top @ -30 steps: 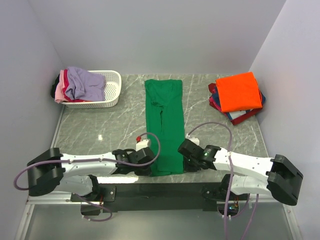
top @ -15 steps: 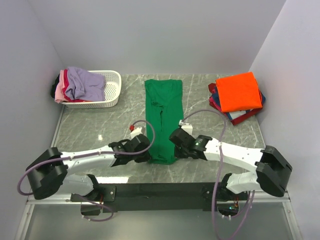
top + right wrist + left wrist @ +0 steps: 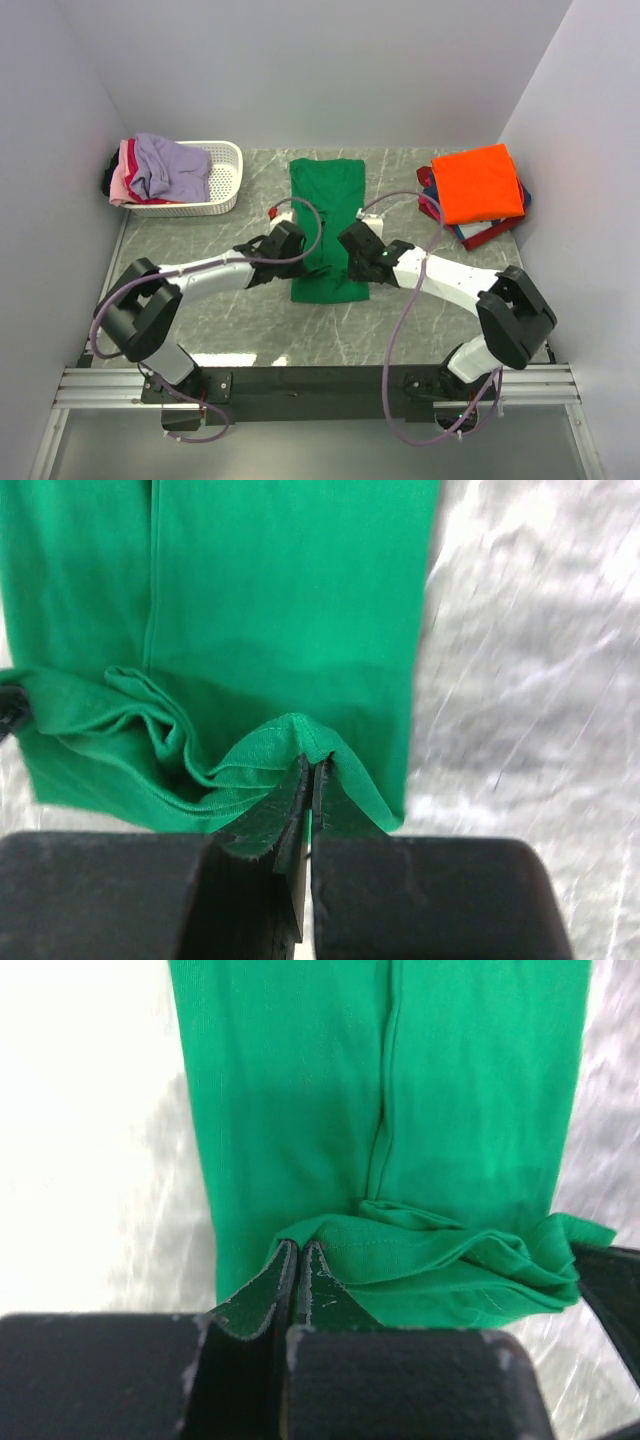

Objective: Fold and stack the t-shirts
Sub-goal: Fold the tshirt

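Note:
A bright green t-shirt [image 3: 326, 210] lies as a long narrow strip in the middle of the table, its near end lifted and doubled back over itself. My left gripper [image 3: 291, 243] is shut on the near left corner of the green t-shirt [image 3: 470, 1110]. My right gripper [image 3: 355, 243] is shut on the near right corner of the green t-shirt [image 3: 280, 600]. Between the two grippers the hem sags in folds. A folded orange t-shirt [image 3: 478, 183] tops a stack at the back right, over red and navy ones.
A white slotted basket [image 3: 222, 183] stands at the back left, holding lavender [image 3: 165, 166], pink and red shirts. Grey walls close the table on three sides. The marble table [image 3: 200, 260] shows bare left and right of the green shirt.
Both grippers have carried the green shirt's near end away from the table's front edge toward the far end, folding it over. The visible strip has become shorter.

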